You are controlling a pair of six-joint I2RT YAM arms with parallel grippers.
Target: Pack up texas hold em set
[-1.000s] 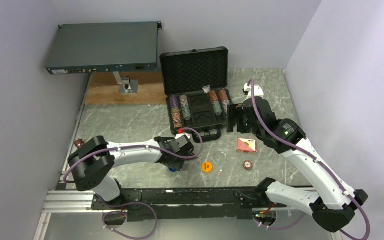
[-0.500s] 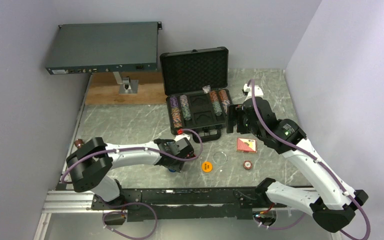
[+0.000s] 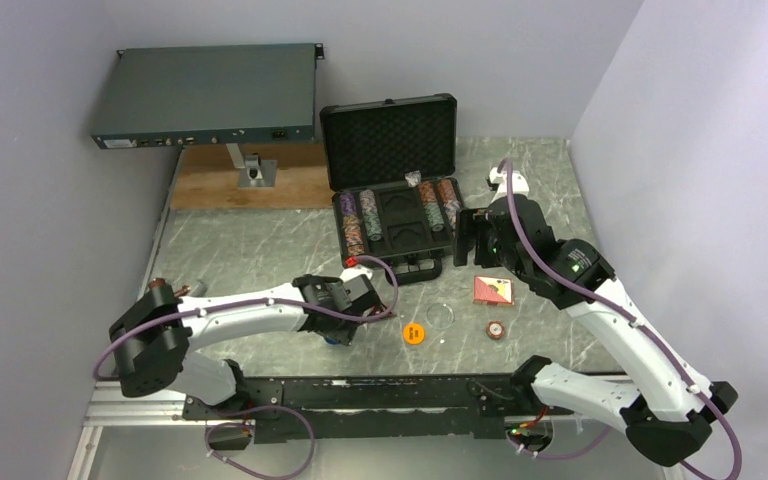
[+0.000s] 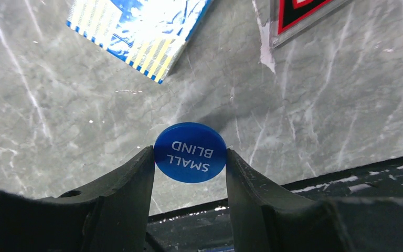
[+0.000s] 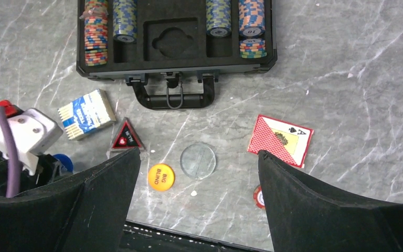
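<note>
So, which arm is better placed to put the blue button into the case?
Left, I think. The left gripper holds the blue button; the right gripper hangs open and empty above the table.

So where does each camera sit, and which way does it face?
Top external: fixed above and behind, looking down at the table; left arm and right arm show.
Left wrist: on the left arm, facing the table close up; the left gripper pinches the blue button.
Right wrist: on the right arm, higher, facing down on the briefcase; the open right gripper frames the bottom.
Shared: the orange button, in top external and right wrist.
</note>
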